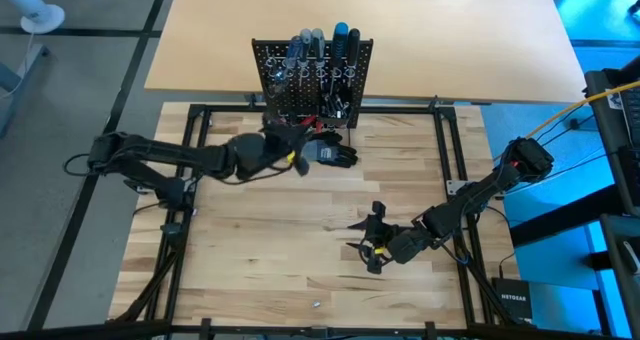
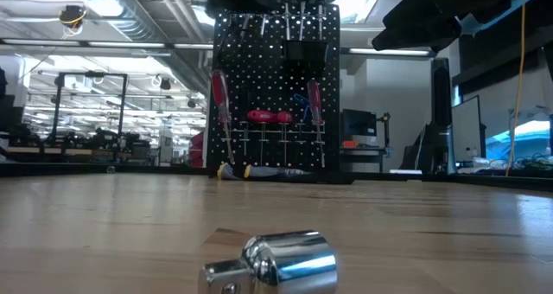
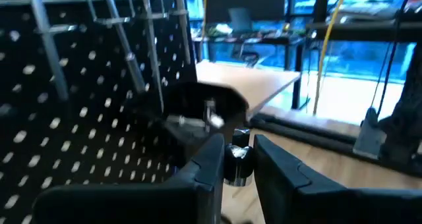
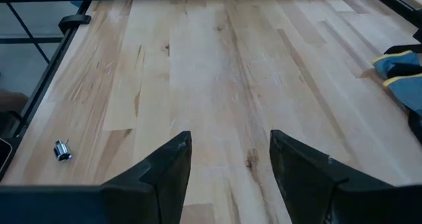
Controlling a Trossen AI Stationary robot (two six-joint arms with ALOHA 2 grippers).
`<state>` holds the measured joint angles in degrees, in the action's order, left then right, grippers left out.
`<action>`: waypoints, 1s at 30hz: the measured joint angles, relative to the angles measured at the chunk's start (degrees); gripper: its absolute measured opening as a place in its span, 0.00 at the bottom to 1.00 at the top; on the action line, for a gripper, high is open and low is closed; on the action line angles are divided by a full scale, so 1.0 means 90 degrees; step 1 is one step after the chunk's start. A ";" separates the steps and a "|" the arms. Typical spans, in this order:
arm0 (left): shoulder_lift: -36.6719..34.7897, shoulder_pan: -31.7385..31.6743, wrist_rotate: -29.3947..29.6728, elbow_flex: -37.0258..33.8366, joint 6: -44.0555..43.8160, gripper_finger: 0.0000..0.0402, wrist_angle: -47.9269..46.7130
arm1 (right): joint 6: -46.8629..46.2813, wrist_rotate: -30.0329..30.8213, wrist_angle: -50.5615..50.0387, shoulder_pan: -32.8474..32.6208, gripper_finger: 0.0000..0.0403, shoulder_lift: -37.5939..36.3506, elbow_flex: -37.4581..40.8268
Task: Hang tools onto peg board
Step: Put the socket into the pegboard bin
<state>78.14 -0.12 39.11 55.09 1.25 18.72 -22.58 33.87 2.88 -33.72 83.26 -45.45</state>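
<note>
Landmark: the peg board (image 1: 312, 80) is standing upright at the far edge of the wooden tabletop (image 1: 260, 260), with screwdrivers (image 2: 221, 99) already hanging in its rings
Left gripper (image 3: 236, 159): working right in front of the peg board, its fingers (image 3: 204, 165) pinching a small shiny silver piece (image 3: 237, 163) beside the board's black bin (image 3: 198, 105)
Right gripper (image 4: 227, 161): waiting well out from the peg board over bare wood, fingers spread with nothing between them
Other tools: one more silver piece (image 4: 62, 150) is lying far from the peg board near the table's front edge; a dark glove-like bundle (image 1: 330, 152) is sitting just before the board
Handling: the silver piece is looking hard, smooth and light, likely slippery; gripping across its narrow barrel seems safest
Surface: pale plank wood inside a black frame, flat and firm, letting round pieces roll
Room: an open workshop with monitors and ceiling lights is showing behind the peg board
</note>
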 joint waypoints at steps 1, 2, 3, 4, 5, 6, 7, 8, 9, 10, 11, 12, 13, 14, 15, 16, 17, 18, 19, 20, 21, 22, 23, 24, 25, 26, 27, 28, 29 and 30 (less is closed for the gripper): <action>0.0059 -0.0134 -0.0198 0.0000 0.0058 0.14 0.0194 | 0.0034 0.0002 -0.0001 0.0001 0.50 0.0000 0.0000; 0.0130 -0.0252 -0.0407 0.0000 0.0060 0.14 0.0460 | 0.0051 0.0001 0.0002 0.0001 0.50 0.0000 0.0000; 0.0191 -0.0355 -0.0598 0.0000 0.0051 0.14 0.0681 | 0.0060 -0.0001 0.0004 0.0001 0.50 0.0000 0.0000; 0.0263 -0.0437 -0.0693 0.0000 0.0052 0.14 0.0893 | 0.0062 0.0002 -0.0005 -0.0001 0.50 0.0000 0.0000; 0.0324 -0.0516 -0.0732 0.0000 0.0076 0.14 0.1079 | 0.0062 0.0002 0.0004 -0.0001 0.50 0.0000 0.0000; 0.0384 -0.0594 -0.0747 0.0000 0.0123 0.14 0.1208 | 0.0065 0.0002 0.0002 0.0001 0.50 0.0000 0.0000; 0.0442 -0.0681 -0.0754 0.0016 0.0162 0.13 0.1285 | 0.0065 0.0002 -0.0001 -0.0001 0.50 0.0000 0.0000; 0.0498 -0.0770 -0.0755 0.0064 0.0163 0.13 0.1289 | 0.0065 0.0000 0.0003 0.0000 0.50 0.0000 0.0000; 0.0563 -0.0862 -0.0755 0.0128 0.0097 0.13 0.1289 | 0.0065 0.0002 -0.0005 -0.0001 0.50 0.0000 0.0000; 0.0623 -0.0946 -0.0771 0.0211 0.0053 0.13 0.1285 | 0.0068 0.0002 0.0000 0.0000 0.50 0.0000 0.0000; 0.0694 -0.1020 -0.0828 0.0308 0.0044 0.13 0.1289 | 0.0086 0.0002 0.0002 0.0001 0.50 0.0000 0.0000; 0.0778 -0.1078 -0.0894 0.0432 0.0055 0.14 0.1308 | 0.0111 0.0002 -0.0003 0.0001 0.50 0.0000 0.0000; 0.0863 -0.1133 -0.0932 0.0558 0.0100 0.14 0.1305 | 0.0146 0.0000 0.0003 -0.0001 0.50 0.0000 0.0000; 0.0956 -0.1176 -0.0945 0.0698 0.0172 0.14 0.1255 | 0.0183 0.0002 -0.0004 0.0001 0.50 0.0000 0.0000; 0.1051 -0.1220 -0.0956 0.0856 0.0250 0.14 0.1178 | 0.0206 0.0002 -0.0001 0.0000 0.50 0.0000 0.0000; 0.1140 -0.1277 -0.0977 0.1005 0.0283 0.14 0.1051 | 0.0214 0.0000 0.0002 0.0000 0.50 0.0000 0.0000; 0.1241 -0.1337 -0.0992 0.1157 0.0291 0.14 0.0887 | 0.0215 0.0002 -0.0006 0.0001 0.50 0.0000 0.0000; 0.1325 -0.1396 -0.0998 0.1306 0.0264 0.14 0.0674 | 0.0215 0.0002 -0.0001 -0.0001 0.50 0.0000 0.0000; 0.1415 -0.1463 -0.1028 0.1450 0.0226 0.14 0.0428 | 0.0215 0.0002 -0.0003 -0.0002 0.50 0.0000 0.0000; 0.1507 -0.1532 -0.1126 0.1585 0.0187 0.14 0.0175 | 0.0213 0.0002 -0.0006 0.0001 0.50 0.0000 0.0000; 0.1573 -0.1593 -0.1303 0.1702 0.0146 0.14 -0.0050 | 0.0215 0.0002 -0.0003 -0.0001 0.50 0.0000 0.0000; 0.1640 -0.1642 -0.1466 0.1779 0.0120 0.14 -0.0246 | 0.0215 0.0002 -0.0014 -0.0002 0.50 0.0000 0.0000; 0.1710 -0.1685 -0.1566 0.1829 0.0087 0.14 -0.0307 | 0.0213 0.0002 -0.0018 -0.0002 0.50 0.0000 0.0000; 0.1752 -0.1714 -0.1613 0.1864 0.0032 0.14 -0.0312 | 0.0213 -0.0001 -0.0029 -0.0002 0.50 0.0000 0.0000; 0.1775 -0.1738 -0.1625 0.1879 -0.0059 0.15 -0.0314 | 0.0214 -0.0001 -0.0059 -0.0002 0.50 0.0000 0.0000; 0.1782 -0.1757 -0.1634 0.1887 -0.0106 0.15 -0.0310 | 0.0213 -0.0001 -0.0064 -0.0002 0.50 0.0000 0.0000; 0.1782 -0.1761 -0.1639 0.1891 -0.0124 0.16 -0.0310 | 0.0213 -0.0002 -0.0070 -0.0002 0.50 0.0000 0.0000; 0.1781 -0.1761 -0.1639 0.1892 -0.0125 0.17 -0.0326 | 0.0213 -0.0001 -0.0101 -0.0002 0.50 0.0000 0.0000; 0.1779 -0.1761 -0.1639 0.1892 -0.0105 0.18 -0.0355 | 0.0213 -0.0001 -0.0113 -0.0002 0.50 0.0000 0.0000; 0.1779 -0.1761 -0.1642 0.1892 -0.0078 0.20 -0.0359 | 0.0213 -0.0001 -0.0125 -0.0002 0.50 0.0000 0.0000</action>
<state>94.15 -15.97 24.33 72.12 0.55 15.49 -20.67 33.87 1.75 -33.74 83.26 -45.45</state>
